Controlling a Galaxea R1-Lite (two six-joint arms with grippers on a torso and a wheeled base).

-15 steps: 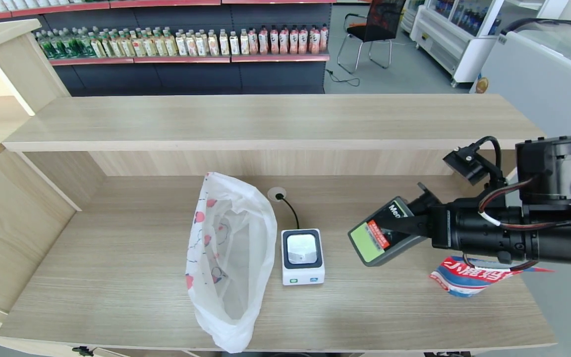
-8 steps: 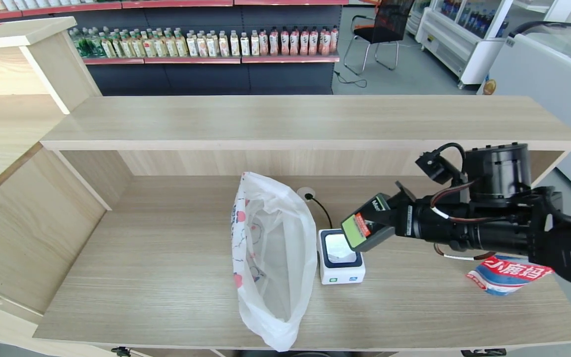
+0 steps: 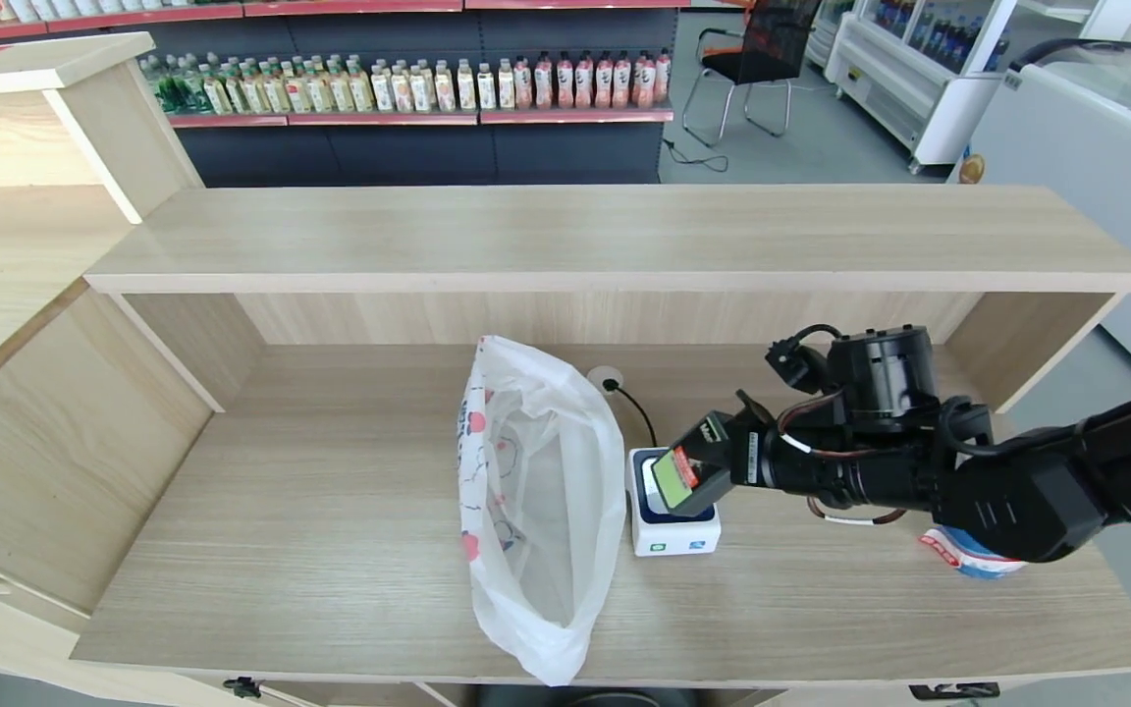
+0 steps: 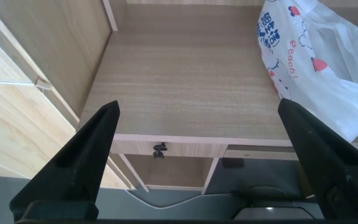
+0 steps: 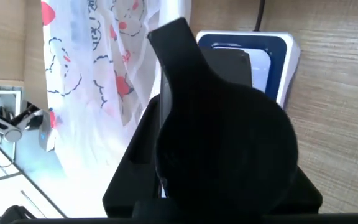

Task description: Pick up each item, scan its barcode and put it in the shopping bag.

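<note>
Right gripper (image 3: pixel 723 462) clamped on a small rigid box (image 3: pixel 685 479), dark grey with a green face and a red label. Box held tilted just above the scanner (image 3: pixel 673 525), partly covering its window. Long axis of the box runs on from the arm toward the robot's left, i.e. toward the shopping bag (image 3: pixel 536 511), which stands just beside the scanner on that side. Judgement: scan step in hand; the drop after it is a short carry left, right arm by far the nearer. Left gripper (image 4: pixel 197 109), fingers wide apart with nothing between them, hangs off the front edge of the counter (image 4: pixel 185 81). Bag: thin translucent white film, red-heart print, crumpled, mouth gaping upward, long way front to back. Scanner: white plastic block, dark glass top. Under the right arm lies a soft red-white-blue packet (image 3: pixel 968 558). Farther back, black cable (image 3: pixel 636 412) runs to a grommet (image 3: pixel 605 378); wood-grain ledge (image 3: pixel 615 236) behind.
</note>
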